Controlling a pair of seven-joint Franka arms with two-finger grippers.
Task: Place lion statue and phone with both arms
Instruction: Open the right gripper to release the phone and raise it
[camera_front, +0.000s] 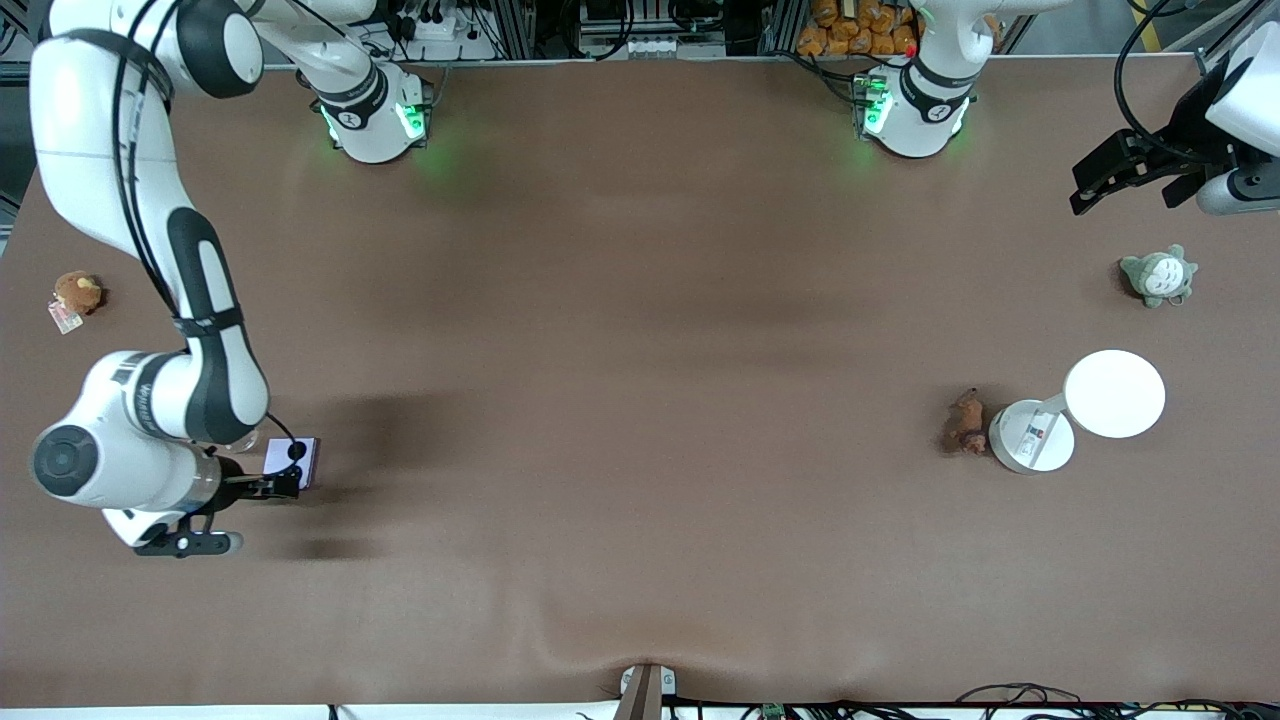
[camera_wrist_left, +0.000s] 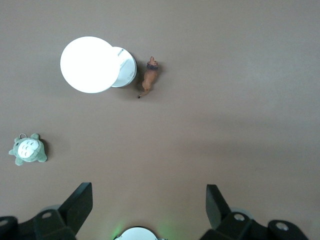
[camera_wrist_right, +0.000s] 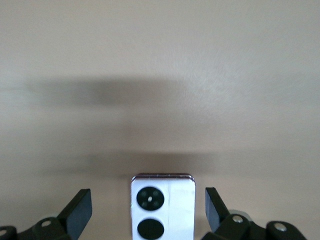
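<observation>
Phone (camera_wrist_right: 162, 207) sits between our right gripper's (camera_wrist_right: 148, 207) wide jaws, ungrasped, while our left gripper (camera_wrist_left: 149, 205) hovers wide, lion statue (camera_wrist_left: 149, 77) at twelve o'clock; next, close and descend.

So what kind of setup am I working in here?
Most likely a robotics lab bench: a brown-covered table, two arm bases bolted along one edge, cables and metal framing past it, and test props like the lion statue and phone.

My black fingers (camera_wrist_right: 80, 207) flank a pale lavender phone (camera_wrist_right: 162, 207) (two black circles on its face), while on the brown table (camera_front: 640, 400) lie a reddish-brown lion (camera_wrist_left: 150, 76) and a white lamp (camera_wrist_left: 90, 65).
</observation>
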